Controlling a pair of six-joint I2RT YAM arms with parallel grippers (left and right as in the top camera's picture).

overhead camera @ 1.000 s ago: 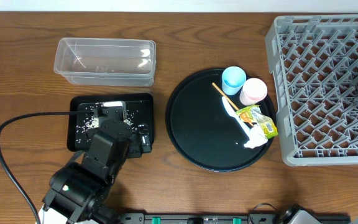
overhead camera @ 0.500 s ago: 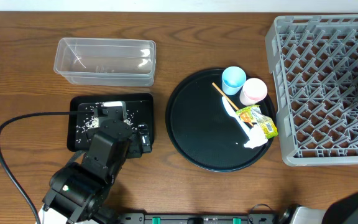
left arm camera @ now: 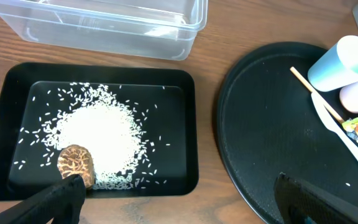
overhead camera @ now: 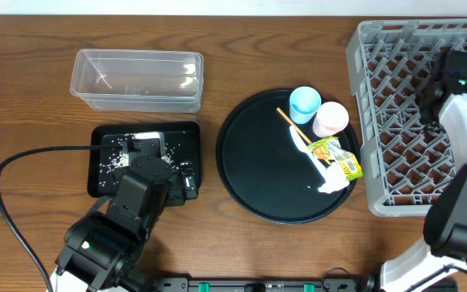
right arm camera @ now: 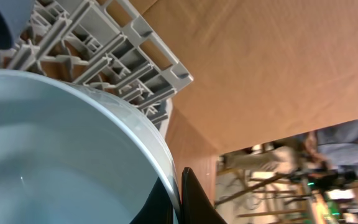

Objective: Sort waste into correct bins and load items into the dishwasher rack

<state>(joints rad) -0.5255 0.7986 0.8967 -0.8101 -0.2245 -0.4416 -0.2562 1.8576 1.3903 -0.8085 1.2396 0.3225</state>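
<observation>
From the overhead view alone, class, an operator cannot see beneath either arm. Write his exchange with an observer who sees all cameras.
Operator: What's under the left arm, in the black tray?
Observer: A brown food lump, at the edge of the rice pile.
Operator: Is the right gripper empty?
Observer: No, it is shut on the rim of a pale white-blue bowl.

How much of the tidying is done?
Done: rice and the brown lump lie in the black tray. In hand: the right gripper grips the bowl by the rack. To do: wrapper, tissue, blue cup and pink cup sit on the round tray; the tub looks empty.
</observation>
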